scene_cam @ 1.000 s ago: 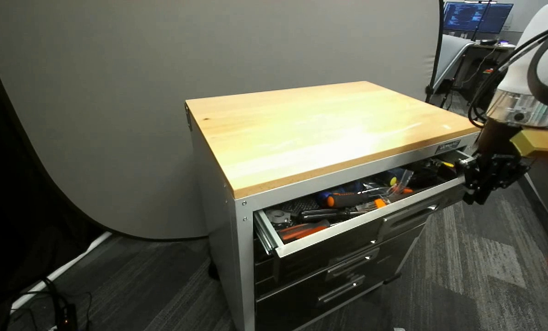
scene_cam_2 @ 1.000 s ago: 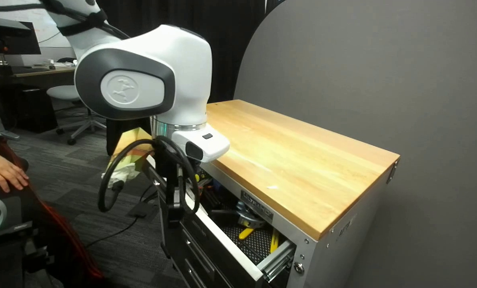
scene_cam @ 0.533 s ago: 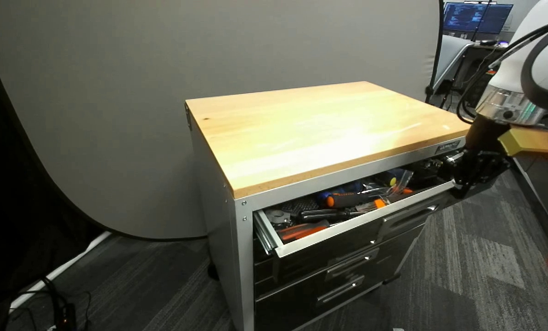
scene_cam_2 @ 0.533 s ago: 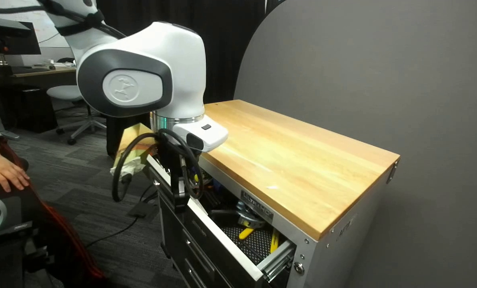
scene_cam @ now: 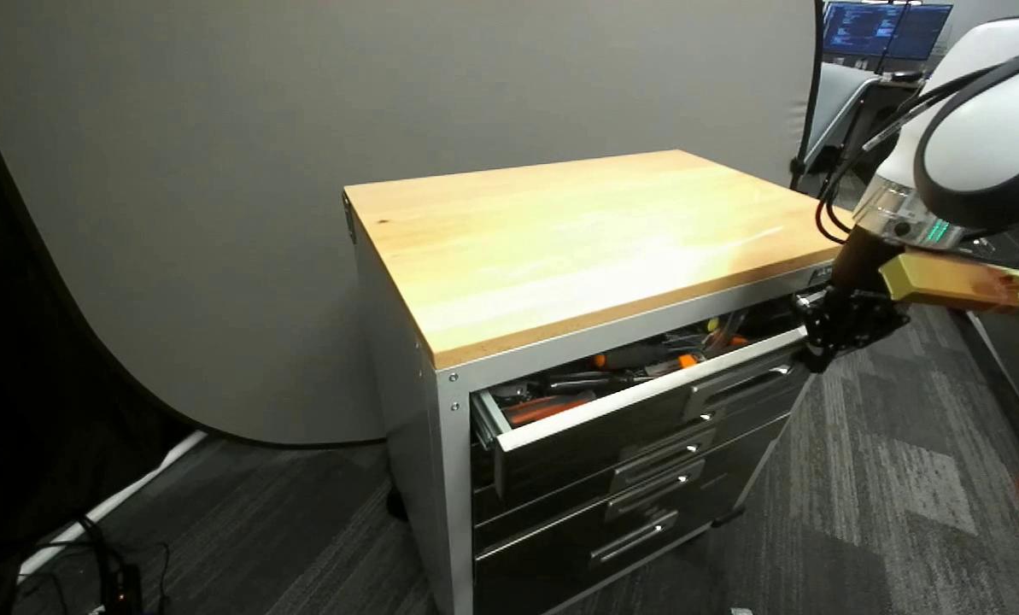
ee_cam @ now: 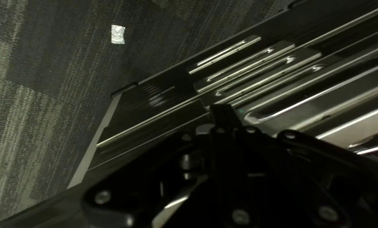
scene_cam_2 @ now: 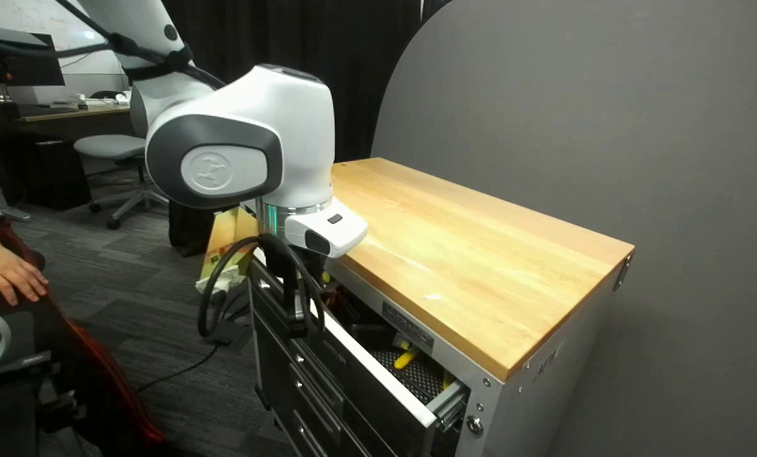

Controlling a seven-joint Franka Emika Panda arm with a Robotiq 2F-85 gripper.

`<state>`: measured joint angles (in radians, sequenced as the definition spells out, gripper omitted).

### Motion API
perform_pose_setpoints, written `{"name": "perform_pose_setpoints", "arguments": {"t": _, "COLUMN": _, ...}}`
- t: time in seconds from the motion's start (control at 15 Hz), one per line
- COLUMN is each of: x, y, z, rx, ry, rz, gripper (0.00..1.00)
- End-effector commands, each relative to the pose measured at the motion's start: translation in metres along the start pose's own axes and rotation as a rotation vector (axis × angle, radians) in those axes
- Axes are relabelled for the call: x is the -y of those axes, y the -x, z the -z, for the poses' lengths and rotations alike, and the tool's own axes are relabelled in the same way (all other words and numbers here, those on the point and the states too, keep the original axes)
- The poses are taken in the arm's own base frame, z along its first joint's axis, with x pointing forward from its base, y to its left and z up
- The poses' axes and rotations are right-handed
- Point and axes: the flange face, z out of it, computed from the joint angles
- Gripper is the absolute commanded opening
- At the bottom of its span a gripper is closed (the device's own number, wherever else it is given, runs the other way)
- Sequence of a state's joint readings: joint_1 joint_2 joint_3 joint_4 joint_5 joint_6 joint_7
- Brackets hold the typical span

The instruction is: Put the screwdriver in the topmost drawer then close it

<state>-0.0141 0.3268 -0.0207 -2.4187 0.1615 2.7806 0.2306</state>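
Observation:
The topmost drawer (scene_cam: 646, 390) is partly open, with its pale rim also in view in an exterior view (scene_cam_2: 373, 364). Inside lie several tools, among them a black screwdriver with an orange end (scene_cam: 633, 355) and a red-orange handled tool (scene_cam: 552, 408). I cannot tell which screwdriver is the task's own. My gripper (scene_cam: 816, 359) is at the drawer front's outer side, by its far end in that view. In the wrist view my gripper (ee_cam: 225, 115) has its fingers together with nothing seen between them, low beside the drawer fronts. Contact with the drawer front is partly hidden.
The cabinet's wooden top (scene_cam: 594, 231) overhangs the drawer. Lower drawers with metal handles (scene_cam: 650, 494) are shut. A yellow box-like piece (scene_cam: 962, 284) and looped cables (scene_cam_2: 210, 285) hang on the arm. A person's hand (scene_cam_2: 7, 276) rests at the side.
The topmost drawer has slid partway inward, and less of its contents shows. My gripper has moved towards the cabinet along with the drawer front, and the arm has shifted with it.

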Motion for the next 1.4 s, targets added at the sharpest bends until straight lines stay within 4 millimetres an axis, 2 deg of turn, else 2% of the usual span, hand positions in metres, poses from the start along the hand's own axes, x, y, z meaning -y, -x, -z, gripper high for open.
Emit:
{"name": "perform_pose_setpoints", "arguments": {"t": 0.0, "x": 0.032, "y": -0.023, "z": 0.000, "rx": -0.086, "ry": -0.076, "rz": 0.000, "gripper": 0.05}}
{"name": "perform_pose_setpoints", "arguments": {"t": 0.2, "x": 0.042, "y": -0.029, "z": 0.007, "rx": -0.152, "ry": -0.105, "rz": -0.005, "gripper": 0.04}}
{"name": "perform_pose_setpoints", "arguments": {"t": 0.6, "x": 0.047, "y": -0.026, "z": 0.033, "rx": -0.272, "ry": -0.147, "rz": -0.005, "gripper": 0.05}}
{"name": "perform_pose_setpoints", "arguments": {"t": 0.73, "x": 0.044, "y": -0.017, "z": 0.040, "rx": -0.167, "ry": -0.064, "rz": 0.101, "gripper": 0.06}}
{"name": "perform_pose_setpoints", "arguments": {"t": 0.8, "x": 0.045, "y": -0.015, "z": 0.048, "rx": -0.142, "ry": -0.039, "rz": 0.142, "gripper": 0.10}}
{"name": "perform_pose_setpoints", "arguments": {"t": 0.87, "x": 0.048, "y": -0.012, "z": 0.061, "rx": -0.109, "ry": 0.005, "rz": 0.181, "gripper": 0.31}}
{"name": "perform_pose_setpoints", "arguments": {"t": 0.93, "x": 0.055, "y": -0.010, "z": 0.071, "rx": -0.076, "ry": 0.037, "rz": 0.236, "gripper": 0.32}}
{"name": "perform_pose_setpoints", "arguments": {"t": 1.0, "x": 0.063, "y": -0.011, "z": 0.088, "rx": -0.071, "ry": 0.072, "rz": 0.280, "gripper": 0.40}}
{"name": "perform_pose_setpoints", "arguments": {"t": 1.13, "x": 0.089, "y": -0.008, "z": 0.121, "rx": -0.032, "ry": 0.082, "rz": 0.402, "gripper": 0.56}}
{"name": "perform_pose_setpoints", "arguments": {"t": 1.33, "x": 0.137, "y": -0.010, "z": 0.172, "rx": 0.033, "ry": 0.003, "rz": 0.565, "gripper": 0.78}}
